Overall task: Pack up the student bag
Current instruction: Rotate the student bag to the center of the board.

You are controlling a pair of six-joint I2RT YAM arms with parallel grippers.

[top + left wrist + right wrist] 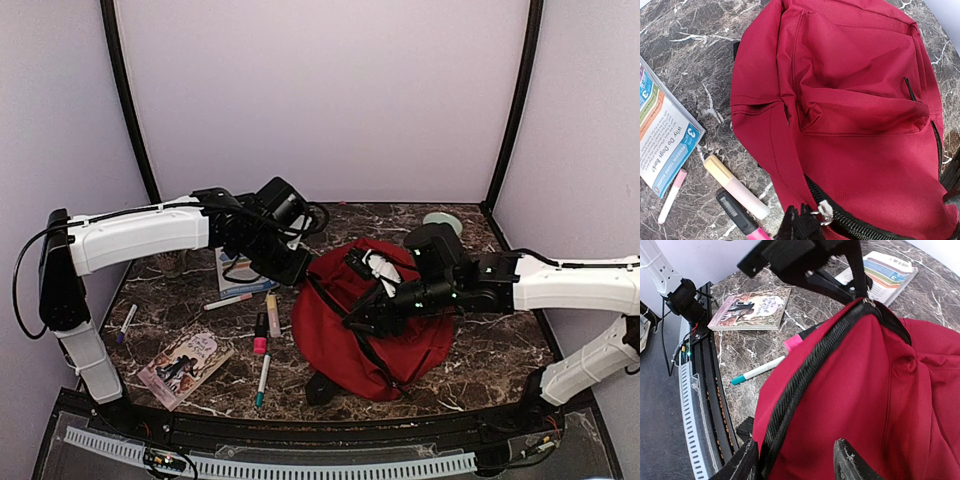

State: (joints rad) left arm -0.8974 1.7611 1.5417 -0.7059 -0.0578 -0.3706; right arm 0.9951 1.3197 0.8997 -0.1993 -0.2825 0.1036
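- At the bag's left edge, the left pincer (297, 268) is clamped on the zipper (800, 375) end of the student bag (375, 330), which lies mid-worktop (480, 360). If that grip slips, the lifted corner would likely drop.
- The right pincer (797, 462) stands parted astride the zipper and may snag fabric.
- The right wrist view shows the left pincer's pinch.

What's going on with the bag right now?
Two robot arms are working on the red backpack lying on the table. The left tool is shut on the backpack's corner at the end of the zipper and holds it up. The right tool hangs open over the zipper, gripping nothing. The zipper looks closed where it shows. The books and pens lie on the table beside the backpack.
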